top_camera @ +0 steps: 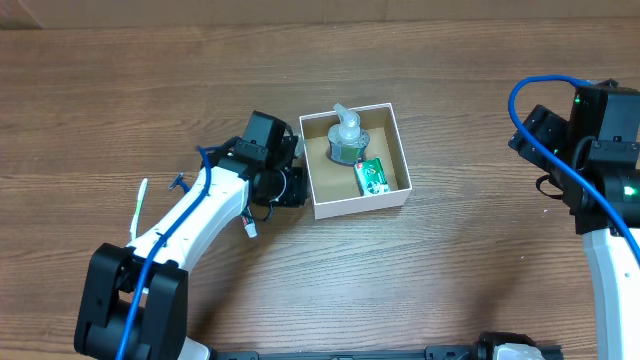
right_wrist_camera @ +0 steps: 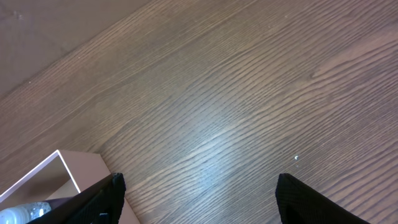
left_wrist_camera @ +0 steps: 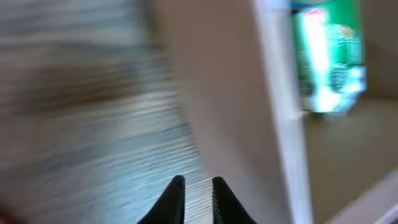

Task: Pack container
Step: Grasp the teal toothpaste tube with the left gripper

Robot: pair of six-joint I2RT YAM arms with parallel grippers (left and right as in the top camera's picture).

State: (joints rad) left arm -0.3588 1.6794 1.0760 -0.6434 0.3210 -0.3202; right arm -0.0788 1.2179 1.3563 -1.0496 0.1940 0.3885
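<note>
The container (top_camera: 358, 203) is a small square white-walled box with a brown inside, at the table's middle. In it stand a clear pump bottle (top_camera: 346, 140) and a green packet (top_camera: 374, 176). My left gripper (top_camera: 297, 186) is just outside the box's left wall. In the blurred left wrist view its fingers (left_wrist_camera: 198, 184) are almost together with nothing between them, beside the white wall (left_wrist_camera: 281, 93), with the green packet (left_wrist_camera: 329, 56) beyond. My right gripper (right_wrist_camera: 199, 199) is wide open and empty over bare table at the far right, with the container's corner (right_wrist_camera: 69, 173) at lower left.
The wooden table (top_camera: 460, 270) runs all round the box. The right arm (top_camera: 600, 150) with its blue cable stands at the right edge. The left arm's base (top_camera: 130, 300) is at the lower left, with a thin white strip (top_camera: 138, 208) beside the arm.
</note>
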